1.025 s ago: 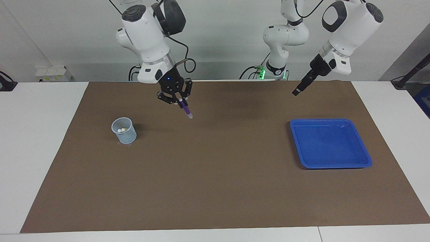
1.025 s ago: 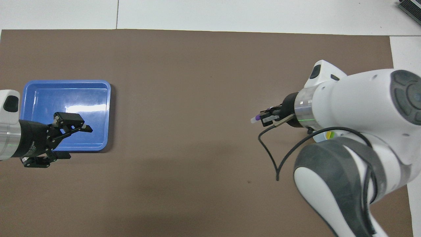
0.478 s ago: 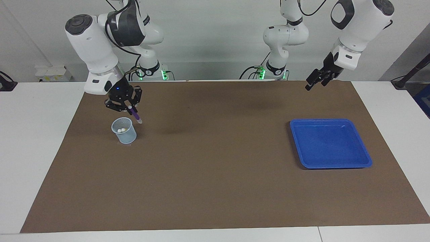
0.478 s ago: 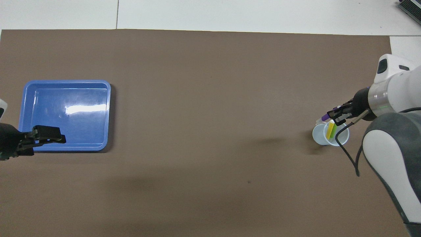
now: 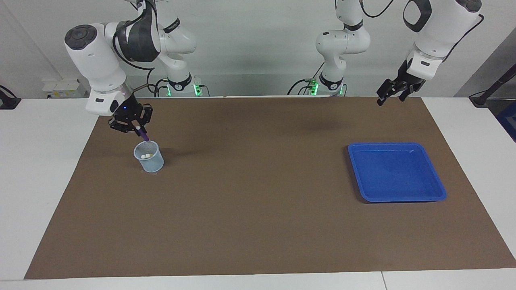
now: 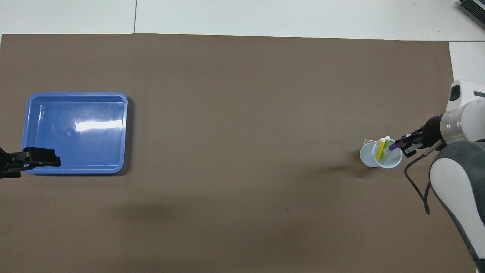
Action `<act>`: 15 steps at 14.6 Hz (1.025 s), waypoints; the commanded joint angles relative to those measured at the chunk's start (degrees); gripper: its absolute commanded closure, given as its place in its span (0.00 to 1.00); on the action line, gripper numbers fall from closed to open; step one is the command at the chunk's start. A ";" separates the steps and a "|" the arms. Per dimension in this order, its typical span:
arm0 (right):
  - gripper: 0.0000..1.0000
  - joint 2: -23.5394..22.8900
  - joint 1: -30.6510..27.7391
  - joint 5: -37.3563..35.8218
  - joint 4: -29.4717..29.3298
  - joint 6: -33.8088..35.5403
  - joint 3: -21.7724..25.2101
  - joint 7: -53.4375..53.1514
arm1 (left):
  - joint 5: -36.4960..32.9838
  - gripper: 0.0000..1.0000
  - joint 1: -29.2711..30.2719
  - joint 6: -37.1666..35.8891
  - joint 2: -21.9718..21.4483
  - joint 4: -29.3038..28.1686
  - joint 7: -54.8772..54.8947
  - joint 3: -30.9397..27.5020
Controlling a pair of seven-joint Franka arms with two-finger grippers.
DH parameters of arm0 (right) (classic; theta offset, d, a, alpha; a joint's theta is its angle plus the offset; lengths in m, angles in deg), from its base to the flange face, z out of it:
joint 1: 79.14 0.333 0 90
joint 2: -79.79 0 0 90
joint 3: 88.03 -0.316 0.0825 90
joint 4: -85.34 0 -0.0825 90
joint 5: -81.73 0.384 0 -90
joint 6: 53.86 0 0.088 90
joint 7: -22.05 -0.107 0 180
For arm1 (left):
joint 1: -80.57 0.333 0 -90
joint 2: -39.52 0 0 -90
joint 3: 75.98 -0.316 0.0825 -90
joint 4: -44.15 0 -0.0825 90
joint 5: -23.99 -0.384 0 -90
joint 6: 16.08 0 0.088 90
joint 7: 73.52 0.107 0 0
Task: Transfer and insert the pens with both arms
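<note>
A translucent cup [image 5: 150, 160] stands on the brown mat toward the right arm's end of the table. A yellow pen [image 6: 380, 149] and a green pen [image 6: 386, 145] stand in the cup [image 6: 373, 159], whitish caps up. My right gripper [image 5: 138, 128] hangs just above the cup's rim, shut on the purple pen [image 5: 143, 135]. That pen tilts down with its lower end at the cup's mouth. In the overhead view the right gripper [image 6: 402, 144] and the purple pen [image 6: 392, 145] lie over the cup's edge. My left gripper [image 5: 390, 98] is open and holds nothing, raised over the tray's corner.
An empty blue tray [image 5: 397, 144] lies on the mat toward the left arm's end of the table. In the overhead view the left gripper [image 6: 38, 163] shows over the tray's corner. A brown mat [image 5: 258, 209] covers most of the white table.
My right gripper carried the purple pen from over the mat's middle to the cup and lowered its end to the rim. The left gripper moved over the tray toward the left arm's end of the table.
</note>
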 commanded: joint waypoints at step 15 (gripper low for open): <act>1.00 1.32 -1.56 -1.07 11.26 -13.73 -1.01 0.06 | -1.46 0.00 1.67 -0.53 1.27 2.57 -0.30 0.05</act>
